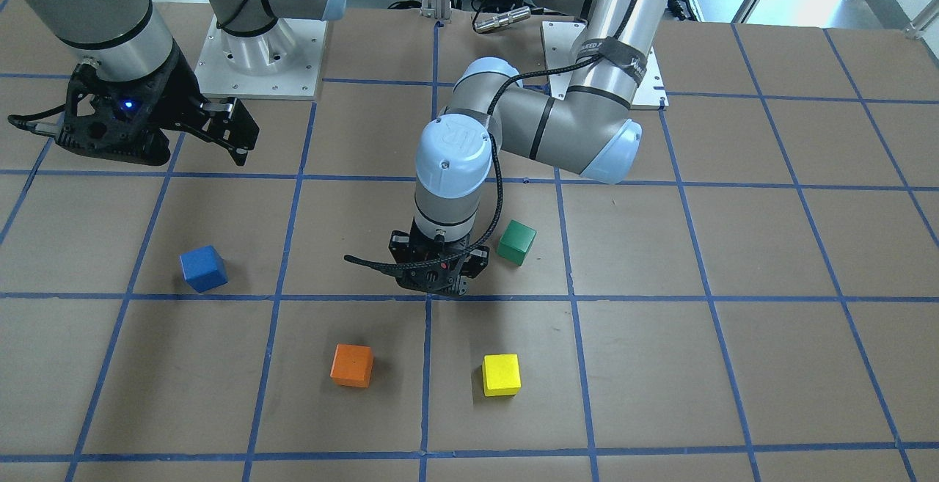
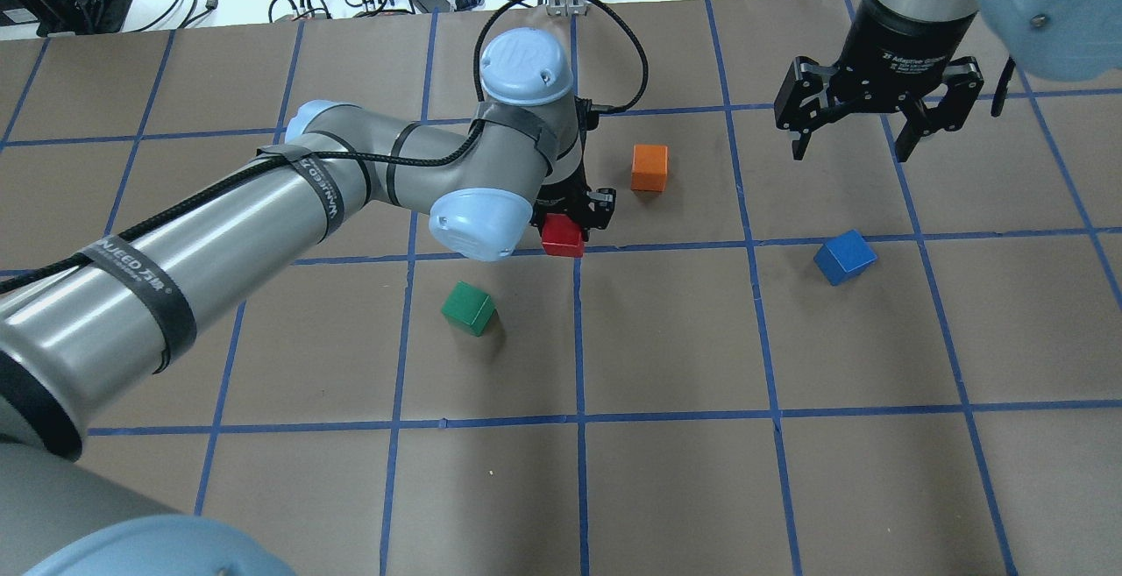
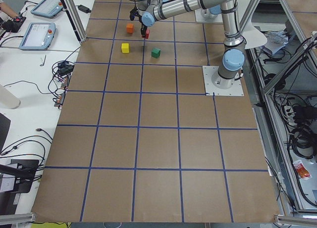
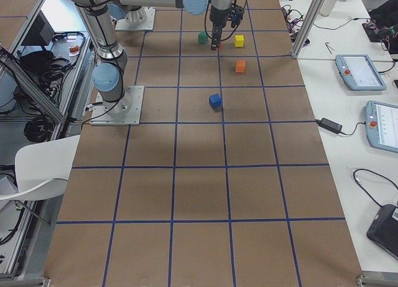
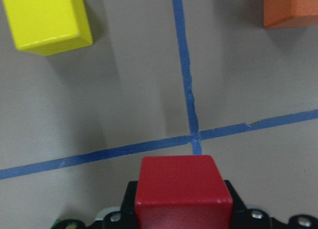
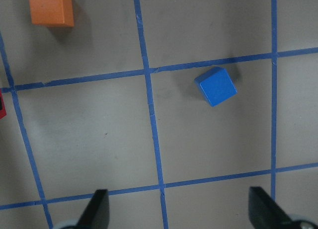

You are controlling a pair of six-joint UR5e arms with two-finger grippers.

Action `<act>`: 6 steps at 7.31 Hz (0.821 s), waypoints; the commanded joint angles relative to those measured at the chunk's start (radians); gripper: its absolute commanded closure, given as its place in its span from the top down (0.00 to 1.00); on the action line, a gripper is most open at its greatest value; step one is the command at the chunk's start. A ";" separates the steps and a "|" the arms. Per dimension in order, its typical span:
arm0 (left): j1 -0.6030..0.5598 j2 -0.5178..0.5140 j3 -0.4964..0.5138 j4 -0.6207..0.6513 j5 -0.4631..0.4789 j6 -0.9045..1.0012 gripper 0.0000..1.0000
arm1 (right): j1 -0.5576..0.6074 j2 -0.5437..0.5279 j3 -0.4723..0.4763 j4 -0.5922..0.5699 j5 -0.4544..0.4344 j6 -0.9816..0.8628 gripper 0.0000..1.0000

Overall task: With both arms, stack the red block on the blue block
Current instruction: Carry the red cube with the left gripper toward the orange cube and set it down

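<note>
The red block [image 2: 562,237] sits between the fingers of my left gripper [image 2: 568,224], which is shut on it, over a tape crossing near the table's middle. In the left wrist view the red block [image 5: 181,189] fills the bottom centre. It is clear of the table. The blue block [image 2: 844,256] lies alone on the table to the right, also seen in the front view [image 1: 203,268] and the right wrist view [image 6: 215,86]. My right gripper [image 2: 850,153] hangs open and empty above the table, on the near side of the blue block.
An orange cube [image 2: 649,167] lies just beyond the left gripper on its right. A green cube [image 2: 469,308] lies nearer me, to the left. A yellow cube [image 1: 501,374] lies on the far side, hidden by my left arm in the overhead view.
</note>
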 commanded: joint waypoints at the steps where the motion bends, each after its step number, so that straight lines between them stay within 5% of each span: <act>1: -0.011 -0.050 -0.001 0.086 0.005 -0.030 0.59 | -0.002 0.000 0.002 0.003 0.002 0.000 1.00; 2: -0.011 -0.056 0.002 0.096 0.010 -0.033 1.00 | -0.002 0.001 0.002 0.005 -0.001 -0.004 1.00; 4: -0.001 -0.030 0.023 0.090 0.008 -0.019 1.00 | -0.002 0.008 0.002 0.002 0.014 0.000 1.00; 6: 0.053 0.036 0.098 -0.048 -0.001 -0.007 1.00 | -0.003 0.008 0.000 -0.004 0.002 0.013 1.00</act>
